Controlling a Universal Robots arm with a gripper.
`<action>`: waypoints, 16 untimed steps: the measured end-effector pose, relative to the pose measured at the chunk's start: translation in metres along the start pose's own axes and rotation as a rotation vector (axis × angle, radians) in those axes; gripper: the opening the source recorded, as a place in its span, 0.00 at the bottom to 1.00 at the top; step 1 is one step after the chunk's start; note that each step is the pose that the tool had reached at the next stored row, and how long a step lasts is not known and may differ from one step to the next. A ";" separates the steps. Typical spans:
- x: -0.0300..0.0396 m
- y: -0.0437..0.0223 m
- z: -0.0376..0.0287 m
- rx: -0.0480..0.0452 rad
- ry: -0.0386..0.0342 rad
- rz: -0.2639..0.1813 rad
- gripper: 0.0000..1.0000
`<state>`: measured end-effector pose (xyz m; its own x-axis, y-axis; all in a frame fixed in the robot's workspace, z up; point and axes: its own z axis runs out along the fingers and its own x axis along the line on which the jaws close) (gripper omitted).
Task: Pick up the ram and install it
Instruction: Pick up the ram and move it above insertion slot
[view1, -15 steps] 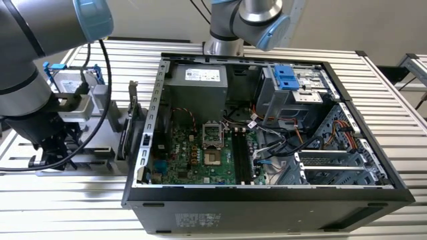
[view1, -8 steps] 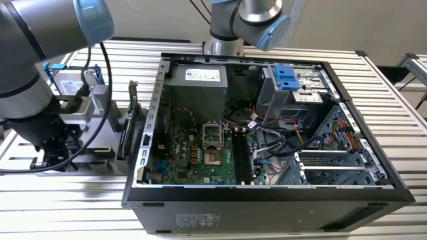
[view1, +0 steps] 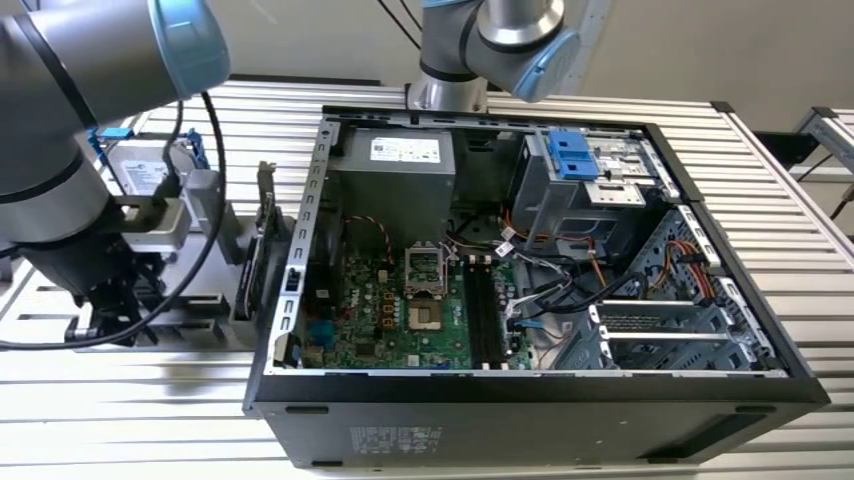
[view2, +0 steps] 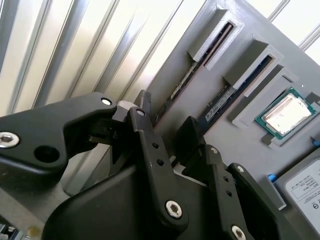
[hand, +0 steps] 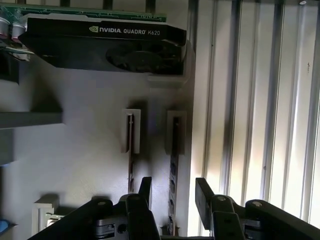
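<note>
Ram (hand: 173, 170) centred under open claw (hand: 174, 186); 2nd ram (hand: 130, 165) just beside.

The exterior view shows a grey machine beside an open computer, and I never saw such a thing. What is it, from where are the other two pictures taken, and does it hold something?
The grey machine is a robot arm. In the exterior view it bends down beside an open computer case on a slatted metal table. The two wrist views come from cameras riding on the arm, looking past its black gripper. Below it lies a grey holder with parts: a graphics card, a processor chip, and two memory sticks in slots, the ram and a second stick. The jaws are open and appear to stand one on each side of the ram, the stick nearer the table's slats. Nothing is held yet; whether they touch it, I cannot tell.
</note>
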<state>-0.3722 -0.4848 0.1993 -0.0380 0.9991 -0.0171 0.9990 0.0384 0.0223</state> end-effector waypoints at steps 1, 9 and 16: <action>0.0000 0.0000 0.0007 0.0000 -0.0001 -0.001 1.00; 0.0001 -0.0003 0.0065 -0.0001 0.0001 -0.007 1.00; 0.0001 -0.0005 0.0095 0.0001 0.0000 -0.009 1.00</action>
<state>-0.3724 -0.4849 0.1898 -0.0473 0.9987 -0.0173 0.9986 0.0477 0.0221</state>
